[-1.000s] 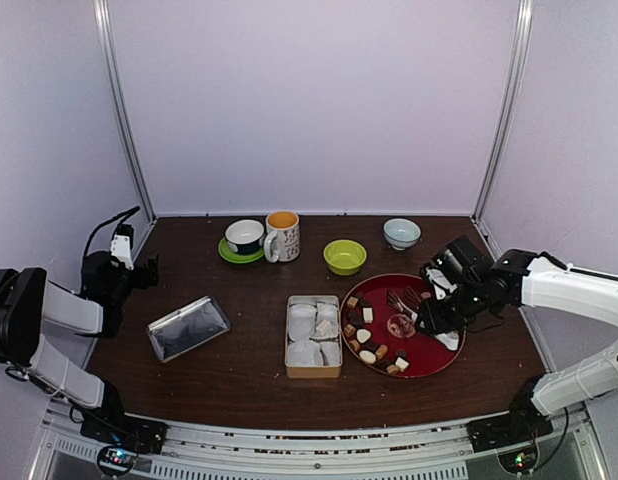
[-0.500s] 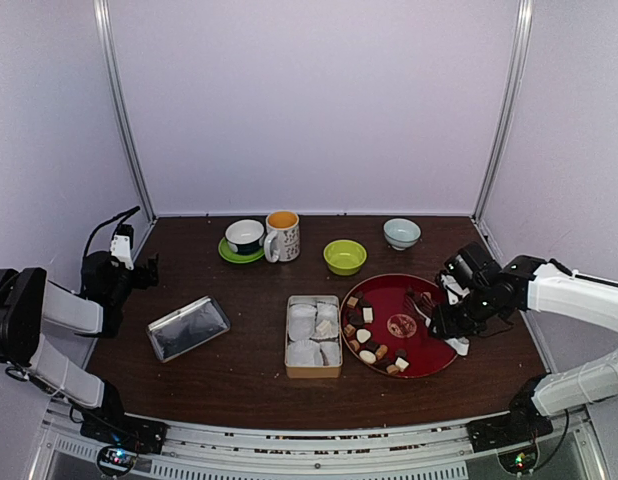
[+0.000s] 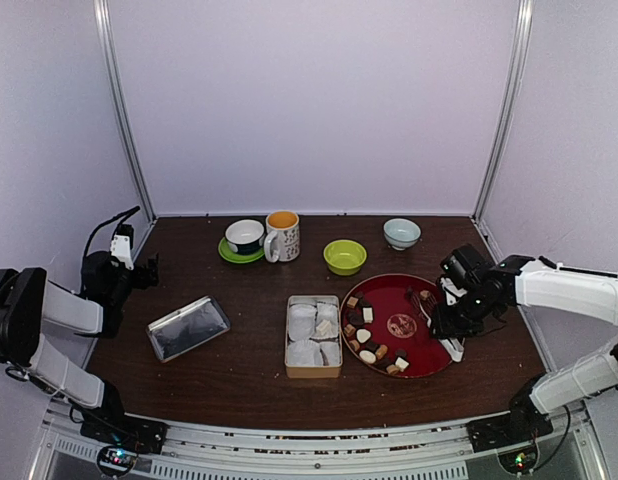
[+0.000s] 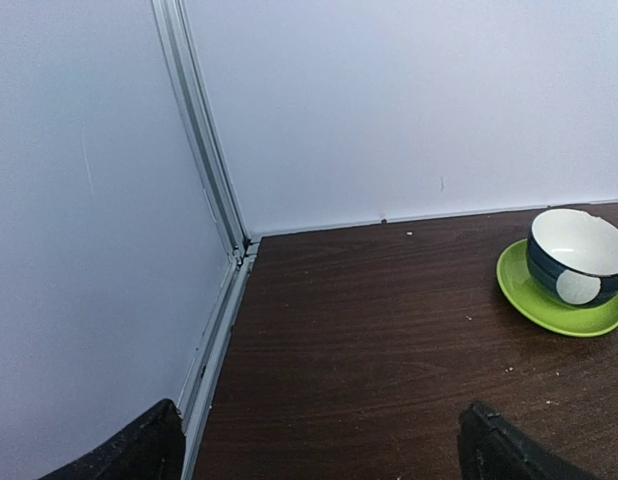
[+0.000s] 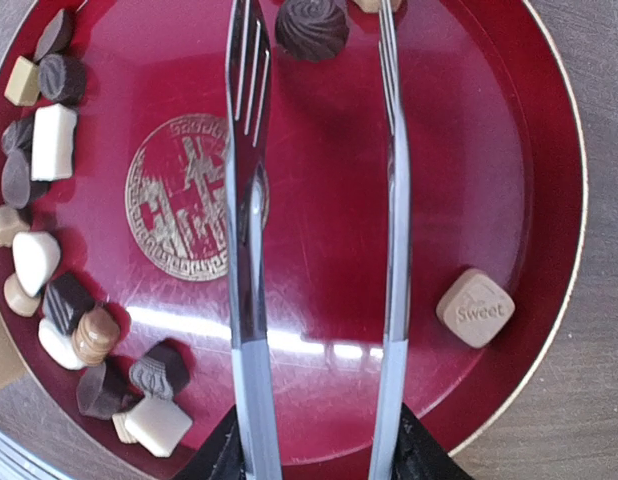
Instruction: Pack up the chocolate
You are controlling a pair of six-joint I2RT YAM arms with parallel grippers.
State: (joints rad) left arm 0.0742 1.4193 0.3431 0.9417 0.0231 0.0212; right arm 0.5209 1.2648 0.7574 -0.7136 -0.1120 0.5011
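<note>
The chocolate (image 3: pixel 367 338), small tan, dark and cream pieces, lies mostly along the left side of a red plate (image 3: pixel 391 300). My right gripper (image 3: pixel 452 320) hovers over the plate's right part, shut on silver tongs (image 5: pixel 247 250) whose two arms stand apart. A dark round chocolate (image 5: pixel 312 25) lies between the tong tips, not pinched. A tan square chocolate (image 5: pixel 475 307) lies alone near the right rim. A tin box (image 3: pixel 314 337) with white paper liners sits left of the plate. My left gripper (image 3: pixel 139 270) stands open and empty at the far left, by the wall.
The tin's lid (image 3: pixel 187 327) lies at the left. Along the back stand a cup on a green saucer (image 3: pixel 244 240), a mug (image 3: pixel 282 236), a green bowl (image 3: pixel 345 257) and a pale blue bowl (image 3: pixel 401 233). Walls enclose the table on three sides.
My right gripper has lowered the tongs over the plate's right part and shifted them slightly to the right. The left arm has not moved.
</note>
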